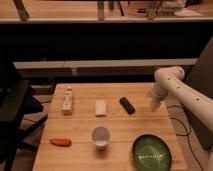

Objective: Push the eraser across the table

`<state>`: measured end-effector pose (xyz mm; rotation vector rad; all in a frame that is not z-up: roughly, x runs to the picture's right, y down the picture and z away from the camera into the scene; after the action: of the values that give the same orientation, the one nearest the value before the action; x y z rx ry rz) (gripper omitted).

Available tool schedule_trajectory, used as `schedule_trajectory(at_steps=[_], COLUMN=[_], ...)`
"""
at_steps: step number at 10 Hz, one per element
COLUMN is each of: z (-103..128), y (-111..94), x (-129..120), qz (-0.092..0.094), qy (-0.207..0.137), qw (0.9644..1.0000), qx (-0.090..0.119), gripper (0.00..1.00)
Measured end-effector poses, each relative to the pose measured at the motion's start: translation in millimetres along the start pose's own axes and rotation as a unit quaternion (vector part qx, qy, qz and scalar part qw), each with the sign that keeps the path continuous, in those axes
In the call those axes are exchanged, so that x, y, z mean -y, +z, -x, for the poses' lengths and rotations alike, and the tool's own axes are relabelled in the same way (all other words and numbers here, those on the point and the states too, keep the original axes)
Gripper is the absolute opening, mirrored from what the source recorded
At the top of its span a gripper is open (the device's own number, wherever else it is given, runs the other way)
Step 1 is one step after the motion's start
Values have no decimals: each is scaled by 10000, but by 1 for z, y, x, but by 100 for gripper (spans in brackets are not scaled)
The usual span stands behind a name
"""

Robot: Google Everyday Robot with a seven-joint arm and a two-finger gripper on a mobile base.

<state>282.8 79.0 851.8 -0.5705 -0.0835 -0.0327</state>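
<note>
Light plank table (80,125). Back row: pale bottle (67,101) left, white block (101,107), black eraser (127,105). Front row: orange piece (60,142), cup (100,136), green bowl (151,152). My gripper (155,106) hangs over the right edge, apart from the eraser.

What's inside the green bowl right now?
Nothing shows inside the green bowl, only its bare green inner surface with pale streaks. The table under it is bare. The gripper hangs near the table's edge, apart from the eraser.
</note>
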Motion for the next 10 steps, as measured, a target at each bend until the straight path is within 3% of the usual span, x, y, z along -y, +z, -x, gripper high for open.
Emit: schedule_trajectory(at_steps=[1, 6, 10], z=[1, 4, 12], y=[3, 28, 46], x=[1, 7, 12], qz=[6, 90, 167], qy=[-6, -166, -377], qw=[10000, 9998, 9991], qx=[8, 5, -45], gripper=[56, 5, 0])
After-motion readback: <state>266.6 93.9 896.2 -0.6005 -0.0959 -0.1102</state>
